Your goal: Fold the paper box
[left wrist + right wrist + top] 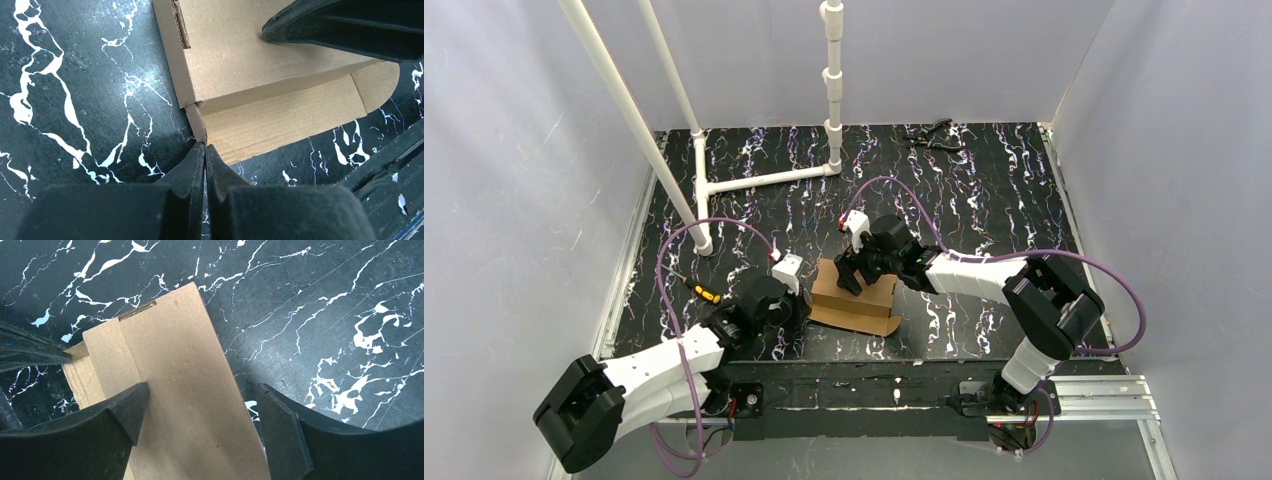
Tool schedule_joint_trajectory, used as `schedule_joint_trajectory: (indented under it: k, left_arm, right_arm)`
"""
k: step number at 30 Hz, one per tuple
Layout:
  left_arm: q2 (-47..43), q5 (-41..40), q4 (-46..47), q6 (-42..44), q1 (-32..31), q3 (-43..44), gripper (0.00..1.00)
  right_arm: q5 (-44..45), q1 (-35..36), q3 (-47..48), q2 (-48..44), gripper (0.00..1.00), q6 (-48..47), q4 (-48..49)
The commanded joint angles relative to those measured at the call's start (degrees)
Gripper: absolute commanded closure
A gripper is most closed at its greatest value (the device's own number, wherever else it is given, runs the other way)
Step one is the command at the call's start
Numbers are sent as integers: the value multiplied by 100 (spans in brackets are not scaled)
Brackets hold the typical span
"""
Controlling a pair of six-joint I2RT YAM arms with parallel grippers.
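Lying on the black marbled table (pixel 984 180) between the two arms, the paper box (pixel 869 300) has one long flap spread flat. The left gripper (pixel 205 146) is fully closed, its tips touching the box's small corner tab. The right gripper (pixel 200 407) gapes wide over the top panel, with one finger above the cardboard and the other just past its edge. Contact is unclear.

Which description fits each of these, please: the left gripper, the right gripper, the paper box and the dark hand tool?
1 left gripper; 2 right gripper; 3 paper box; 4 dark hand tool.
A open, over the cardboard; B at the table's far edge; C shut, tips at the box's corner; D brown, partly folded.
Pairs: 1-C, 2-A, 3-D, 4-B.
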Motion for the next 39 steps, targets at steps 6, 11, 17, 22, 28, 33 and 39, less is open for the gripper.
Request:
schedule_joint_trajectory:
  k: [6,11,17,22,28,33,39]
  left_arm:
    - [189,-250,-317,-632,-36,652,100]
    - [159,-538,-766,-1056,-36,929,100]
    - [190,-700,-970,-1283,-6,1133,100]
    - [351,-707,-1153,-1478,41,1281,100]
    - [701,-689,-1252,-1510,81,1584,100]
    - [1009,-862,-1573,-1729,122,1903,100]
    - [1055,-1122,-1835,-1938,140,1988,100]
  right_arm:
    - [482,40,-58,317,13,-311,-571]
    - [456,40,-59,317,13,-313,-571]
    - [455,40,-58,310,12,-322,-571]
    - [422,48,-58,308,12,-322,-571]
    - [334,66,-58,310,12,-361,-571]
    - [238,101,-58,315,12,-386,-571]
    - [248,101,-50,284,10,-388,-577]
